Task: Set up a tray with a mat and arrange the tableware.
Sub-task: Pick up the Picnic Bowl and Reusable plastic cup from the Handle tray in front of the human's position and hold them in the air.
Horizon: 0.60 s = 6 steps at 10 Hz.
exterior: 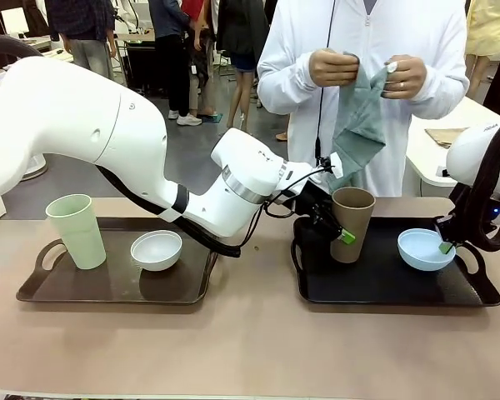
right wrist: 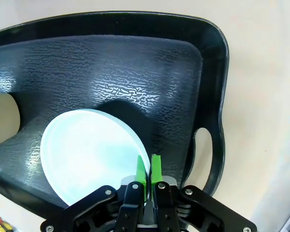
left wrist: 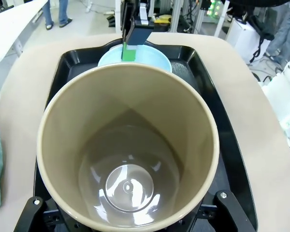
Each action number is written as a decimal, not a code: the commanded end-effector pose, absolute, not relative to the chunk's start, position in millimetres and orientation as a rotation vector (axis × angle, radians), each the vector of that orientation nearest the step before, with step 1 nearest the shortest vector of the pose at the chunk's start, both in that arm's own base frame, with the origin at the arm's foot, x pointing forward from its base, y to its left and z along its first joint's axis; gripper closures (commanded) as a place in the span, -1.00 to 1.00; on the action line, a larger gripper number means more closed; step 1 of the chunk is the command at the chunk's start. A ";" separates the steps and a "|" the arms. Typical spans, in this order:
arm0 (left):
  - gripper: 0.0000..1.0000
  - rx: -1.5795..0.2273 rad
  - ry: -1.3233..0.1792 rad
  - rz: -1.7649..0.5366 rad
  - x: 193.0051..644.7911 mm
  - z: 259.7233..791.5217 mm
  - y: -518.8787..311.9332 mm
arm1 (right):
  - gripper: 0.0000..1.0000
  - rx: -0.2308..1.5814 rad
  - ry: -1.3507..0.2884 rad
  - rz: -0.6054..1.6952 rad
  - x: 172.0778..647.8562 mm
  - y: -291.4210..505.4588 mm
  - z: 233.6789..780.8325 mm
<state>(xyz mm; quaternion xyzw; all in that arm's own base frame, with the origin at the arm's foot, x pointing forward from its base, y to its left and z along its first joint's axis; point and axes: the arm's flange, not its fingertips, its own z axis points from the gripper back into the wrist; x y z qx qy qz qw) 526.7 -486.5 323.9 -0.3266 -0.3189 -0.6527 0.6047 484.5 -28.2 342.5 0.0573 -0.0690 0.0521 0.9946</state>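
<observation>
Front view first; where does the tableware stand?

— Two trays sit side by side on the table [exterior: 250, 350]; the dark brown tray [exterior: 33, 292] on the robot's left carries the pale green cup [exterior: 75, 231], upright, with the white bowl [exterior: 157, 249] just beside it; the black tray [exterior: 375, 292] on the right carries the brown cup [exterior: 356, 212] and the light blue bowl [exterior: 423, 250], apart from each other.

— And the arms?

— The left gripper [exterior: 347, 236] reaches across the middle to the brown cup; one green pad lies against the cup's near wall, the other finger is hidden behind it; the right gripper [exterior: 446, 247] meets the rim of the light blue bowl. Beyond the table a person [exterior: 367, 33] in a white top holds up a grey-green cloth [exterior: 362, 125].

— Left wrist view?

— It looks straight down into the brown cup [left wrist: 128, 140]; the fingers [left wrist: 226, 205] stand wide apart outside its wall, one on each side, clamped on the cup; the pads are hidden under the rim. Past the cup lies the light blue bowl [left wrist: 154, 57] in the same black tray [left wrist: 210, 82], with the right gripper [left wrist: 129, 50] on its rim.

— Right wrist view?

— The right gripper [right wrist: 149, 174] has its green pads [right wrist: 156, 169] drawn together on the rim of the light blue bowl [right wrist: 87, 154]; the bowl is in the black tray [right wrist: 135, 72], at the end by the handle slot; a sliver of the brown cup [right wrist: 2, 121] shows at the picture's left edge.
</observation>
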 end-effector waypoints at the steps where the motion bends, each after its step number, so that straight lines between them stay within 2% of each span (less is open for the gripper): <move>1: 1.00 -0.788 -0.764 -1.472 512.1 335.5 -469.4 | 0.96 0.131 -0.145 0.108 482.9 -26.0 348.4; 6: 1.00 -0.742 -0.866 -1.496 431.9 461.3 -450.3 | 0.96 0.125 -0.229 0.170 430.8 9.5 491.3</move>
